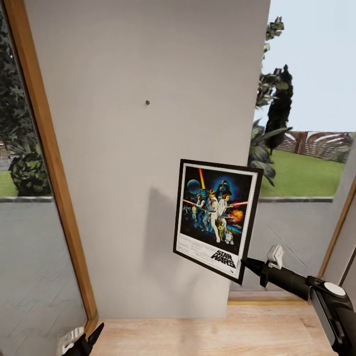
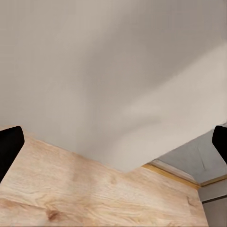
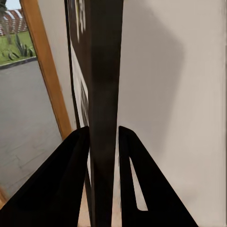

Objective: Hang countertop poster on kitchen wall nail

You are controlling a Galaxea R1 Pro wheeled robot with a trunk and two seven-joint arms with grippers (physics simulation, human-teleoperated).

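Poster (image 1: 216, 218) is off the tabletop and in the air, held up before the grey wall panel (image 1: 123, 198), below the nail (image 1: 147, 103) and off to the side nearest the right-hand window (image 1: 306, 148). It faces the camera, tilted, with its lower corner lowest where the right tool (image 1: 247, 263) grips it. In the right wrist view that tool (image 3: 104, 142) has its two dark fingers (image 3: 71, 179) pressed on either side of the frame, which there runs edge-on as a thick dark strip (image 3: 105, 71); so it is closed on the poster.

The left tool (image 1: 86, 341) sits low, far below the nail, near the wooden floor (image 1: 207, 336) at the foot of the window frame (image 1: 49, 148). In its own view its finger tips (image 2: 9, 146) stand wide apart, with wall and floor between them, so it is open and holding nothing.

The step in hand, as I judge it, is the carry to the nail: pickup is done, hanging is not. The poster's top edge is well short of the nail's height and lies to one side of it.

The next move calls for lifting the poster and bringing it across until its upper middle lies over the nail, squaring the tilt, then pressing it flat toward the panel. How close the poster is to the wall I cannot tell exactly; its shadow falls on the panel just beside it.
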